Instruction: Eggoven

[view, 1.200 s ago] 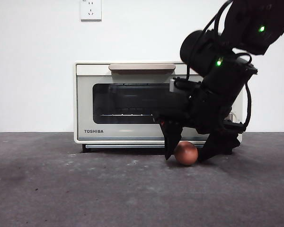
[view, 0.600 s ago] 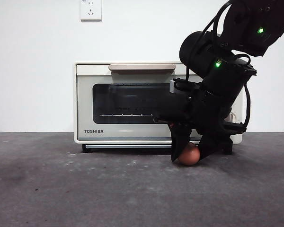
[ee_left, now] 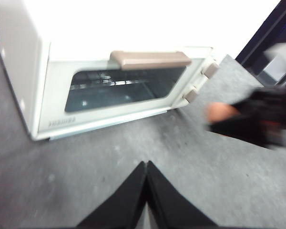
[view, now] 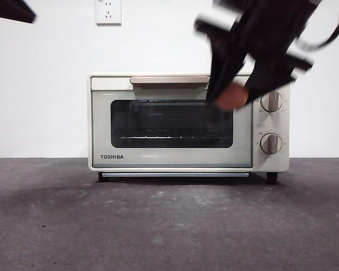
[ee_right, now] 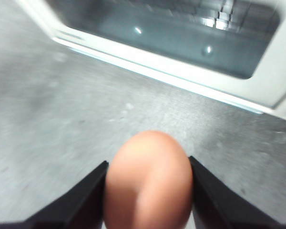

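1. The table (view: 158, 226) is a dark grey, speckled surface in front of a white wall (view: 39, 84) with a socket (view: 108, 11) high up.
2. The toaster oven (view: 175, 161) stands on the table with its door closed, a tan handle (view: 169, 80) across the top of the door, a dark glass window (view: 169, 124) and 2 grey knobs (view: 270, 101) at one side.
3. The right gripper (view: 233, 96) hangs in the air in front of the oven's upper corner, near the knobs, its fingers (ee_right: 81, 200) clamped on either side of the egg.
4. The left gripper (ee_left: 146, 164) waits above the table facing the oven front, well apart from it, its fingers pressed together with nothing between them.
5. The egg (ee_right: 148, 183), smooth and reddish-brown, is off the table, held between the right fingers at about the height of the window's top edge.
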You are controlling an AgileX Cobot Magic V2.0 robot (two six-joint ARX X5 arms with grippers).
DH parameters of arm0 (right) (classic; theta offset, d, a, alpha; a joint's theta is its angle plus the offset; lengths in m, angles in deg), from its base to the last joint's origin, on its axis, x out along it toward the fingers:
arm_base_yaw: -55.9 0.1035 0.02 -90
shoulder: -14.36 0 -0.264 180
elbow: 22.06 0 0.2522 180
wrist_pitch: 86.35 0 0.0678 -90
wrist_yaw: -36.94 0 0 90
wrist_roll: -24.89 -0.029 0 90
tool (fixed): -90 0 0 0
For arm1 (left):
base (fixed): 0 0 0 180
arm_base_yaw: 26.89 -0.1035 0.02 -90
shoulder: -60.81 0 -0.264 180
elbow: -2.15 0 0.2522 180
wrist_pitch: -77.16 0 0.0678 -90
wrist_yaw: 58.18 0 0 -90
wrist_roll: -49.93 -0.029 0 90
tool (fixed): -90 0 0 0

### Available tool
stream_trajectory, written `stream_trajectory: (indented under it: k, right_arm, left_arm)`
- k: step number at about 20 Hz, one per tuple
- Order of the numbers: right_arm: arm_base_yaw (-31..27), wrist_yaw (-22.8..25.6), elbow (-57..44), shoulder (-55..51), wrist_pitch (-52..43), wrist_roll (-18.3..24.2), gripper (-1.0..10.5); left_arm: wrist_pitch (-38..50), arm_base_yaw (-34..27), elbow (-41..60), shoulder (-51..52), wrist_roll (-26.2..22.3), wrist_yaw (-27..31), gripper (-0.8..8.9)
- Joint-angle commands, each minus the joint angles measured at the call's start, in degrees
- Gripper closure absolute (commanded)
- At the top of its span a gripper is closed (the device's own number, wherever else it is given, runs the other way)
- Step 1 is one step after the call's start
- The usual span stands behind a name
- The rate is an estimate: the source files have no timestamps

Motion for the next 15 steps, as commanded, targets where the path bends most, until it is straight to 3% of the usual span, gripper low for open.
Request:
stream_trajectory:
  k: [1, 6, 15]
  right_arm:
    - [0.6, 0.1, 0.8, -5.3, 3.0, 1.4, 9.4]
    - [0.6, 1.0, 0.8, -16.8, 10.1, 2.5, 9.4]
    - [0.6, 3.0, 0.8, -27.0, 15.9, 2.6, 9.4]
  left_arm:
    - [4.2, 3.3, -3.5, -5.6, 0.2, 2.6, 8.06]
    - [11.3, 8.1, -12.5, -20.2, -0.9, 5.3, 8.06]
    - [11.7, 11.7, -28.7, -40.5, -5.3, 8.9, 8.06]
